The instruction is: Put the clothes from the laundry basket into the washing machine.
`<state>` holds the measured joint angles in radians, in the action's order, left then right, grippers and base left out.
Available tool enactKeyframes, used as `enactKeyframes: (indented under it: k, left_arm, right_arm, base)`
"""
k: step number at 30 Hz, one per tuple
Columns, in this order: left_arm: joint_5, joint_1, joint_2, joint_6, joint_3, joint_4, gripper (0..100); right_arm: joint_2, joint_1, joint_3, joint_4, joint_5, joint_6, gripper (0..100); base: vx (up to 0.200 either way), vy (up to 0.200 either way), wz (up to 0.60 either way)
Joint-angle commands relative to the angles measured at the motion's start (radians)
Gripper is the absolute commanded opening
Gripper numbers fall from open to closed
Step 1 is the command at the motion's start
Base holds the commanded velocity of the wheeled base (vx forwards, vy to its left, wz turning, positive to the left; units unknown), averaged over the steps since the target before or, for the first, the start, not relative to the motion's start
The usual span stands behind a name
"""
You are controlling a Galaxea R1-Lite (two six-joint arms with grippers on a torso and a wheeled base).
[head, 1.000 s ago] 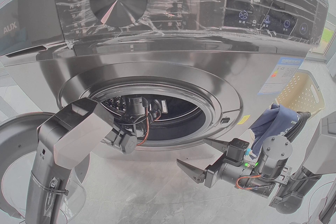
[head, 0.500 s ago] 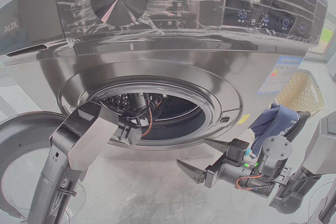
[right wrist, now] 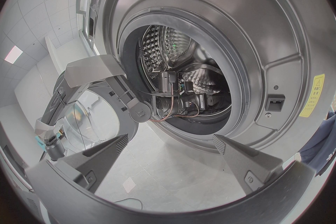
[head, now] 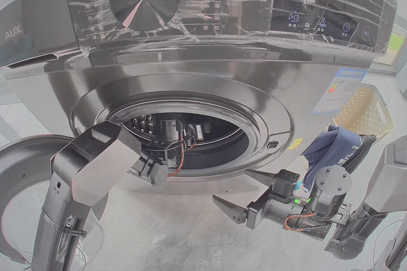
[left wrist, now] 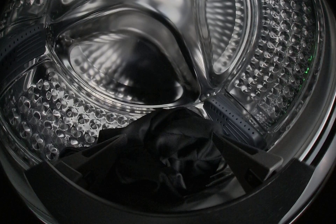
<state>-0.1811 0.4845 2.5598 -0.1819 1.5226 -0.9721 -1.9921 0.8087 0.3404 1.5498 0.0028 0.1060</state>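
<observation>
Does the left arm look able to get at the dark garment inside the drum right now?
Probably yes: the left end effector is inside the drum, open, with the dark garment lying just ahead and nothing between them.

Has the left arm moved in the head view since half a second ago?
Yes. Against the fixed door rim, the left arm has shifted left, its elbow cover drawing back a little from the opening.

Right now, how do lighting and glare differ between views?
Head view: bright, glare streaks on the film-wrapped control panel. Left wrist view: dim drum, glints on its dimples, dark garment barely readable. Right wrist view: evenly lit, fisheye curves the door opening.
</observation>
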Motion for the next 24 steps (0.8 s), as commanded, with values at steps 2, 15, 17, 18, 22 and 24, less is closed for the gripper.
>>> enactKeyframes:
  k: [2, 15, 17, 18, 22, 24]
  left_arm:
    - [0.009, 0.011, 0.030, 0.010, -0.004, 0.010, 100]
    - [-0.015, -0.007, 0.097, 0.013, 0.194, 0.105, 0]
    - [-0.052, -0.020, 0.117, 0.015, 0.275, 0.107, 0]
    - [-0.054, -0.021, 0.119, 0.015, 0.280, 0.107, 0]
    - [-0.060, -0.032, 0.142, 0.007, 0.377, 0.089, 0]
    - [-0.060, -0.035, 0.142, 0.007, 0.389, 0.079, 0]
  right_arm:
    - [-0.007, 0.009, 0.000, 0.001, 0.000, 0.000, 100]
    - [-0.007, 0.010, 0.003, 0.001, 0.000, 0.000, 100]
    - [-0.007, 0.010, 0.005, 0.001, 0.000, 0.000, 100]
    - [-0.007, 0.010, 0.005, 0.001, 0.000, 0.000, 100]
    - [-0.007, 0.010, 0.005, 0.001, 0.000, 0.000, 100]
    - [-0.008, 0.010, 0.005, 0.001, 0.000, 0.000, 100]
  base:
    - [0.000, 0.000, 0.00]
    - [0.000, 0.000, 0.00]
    - [0.000, 0.000, 0.00]
    - [0.000, 0.000, 0.00]
    - [0.000, 0.000, 0.00]
    - [0.000, 0.000, 0.00]
